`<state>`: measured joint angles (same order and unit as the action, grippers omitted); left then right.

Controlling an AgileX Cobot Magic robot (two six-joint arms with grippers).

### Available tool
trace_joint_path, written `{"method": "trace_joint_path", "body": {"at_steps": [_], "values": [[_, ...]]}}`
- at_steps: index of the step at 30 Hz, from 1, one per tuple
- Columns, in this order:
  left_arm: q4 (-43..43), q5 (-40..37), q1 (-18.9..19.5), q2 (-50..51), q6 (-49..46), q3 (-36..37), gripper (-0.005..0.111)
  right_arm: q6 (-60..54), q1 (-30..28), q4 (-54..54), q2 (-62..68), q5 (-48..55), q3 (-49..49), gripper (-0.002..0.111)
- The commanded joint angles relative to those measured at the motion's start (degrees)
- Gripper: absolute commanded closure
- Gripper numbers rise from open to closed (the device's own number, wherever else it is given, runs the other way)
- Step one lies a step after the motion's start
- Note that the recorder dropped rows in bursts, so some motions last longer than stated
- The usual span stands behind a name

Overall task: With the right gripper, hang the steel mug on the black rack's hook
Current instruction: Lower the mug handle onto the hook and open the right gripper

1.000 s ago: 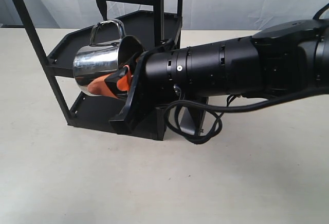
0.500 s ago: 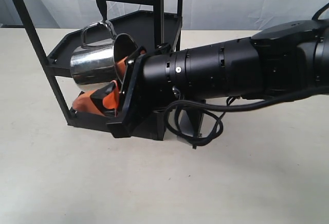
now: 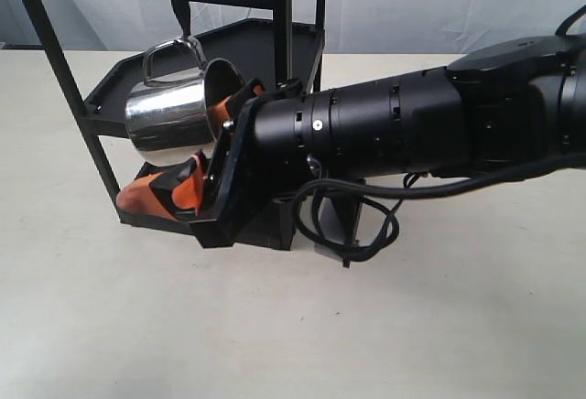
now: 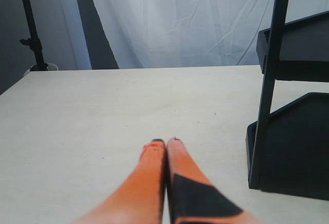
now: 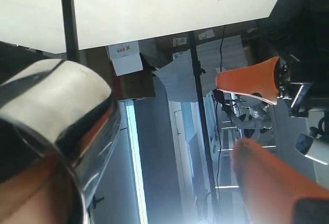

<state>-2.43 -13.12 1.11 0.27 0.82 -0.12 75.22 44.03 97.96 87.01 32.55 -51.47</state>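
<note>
Right gripper (image 3: 183, 156) fingers are sitting wide apart: the lower orange finger (image 3: 151, 193) is hanging below the steel mug (image 3: 179, 115), clear of its wall, and the upper one is showing just inside the mug's mouth. Right wrist view agrees, one orange pad (image 5: 249, 82) standing off from the other with open background between them, and the mug's polished wall (image 5: 56, 111) off to the side. So the fingers are not clamping the mug. Whether the inner finger is touching the rim, cannot tell.

The mug is sitting tilted, mouth toward the arm, with its looped handle (image 3: 172, 49) up over the hook (image 3: 183, 10) that is clamped on the black rack's (image 3: 69, 79) crossbar. It looks like the hook's tip is carrying the handle, but the tip itself is hidden behind the handle.

Judgement: hang step is done or nearly so, and the step in hand is the release and pull-out.

Next move calls for drawing the gripper straight back along the arm's axis, keeping the inner finger off the rim so the mug is not being dragged off the hook. The lower finger also needs to clear the rack's lower shelf (image 3: 165, 207).

Left gripper (image 4: 165, 144) is idling over the table (image 4: 103, 111) beside the rack, fingers pressed together, holding nothing.
</note>
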Motion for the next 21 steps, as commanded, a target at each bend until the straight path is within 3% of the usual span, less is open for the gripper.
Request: {"method": "trace_joint_path", "body": {"at_steps": [1,15,21], "values": [[0.0,-0.1,-0.1,-0.3,0.1,0.1,0.105,0.2,0.0,-1.1,0.2,-0.4,-0.2,0.031],[0.0,-0.1,-0.1,-0.3,0.1,0.1,0.105,0.4,0.0,-2.3,-2.1,-4.6,-0.1,0.031],[0.0,-0.1,-0.1,-0.3,0.1,0.1,0.105,9.9,0.0,-10.9,-4.4,-6.4,-0.1,0.031]]}}
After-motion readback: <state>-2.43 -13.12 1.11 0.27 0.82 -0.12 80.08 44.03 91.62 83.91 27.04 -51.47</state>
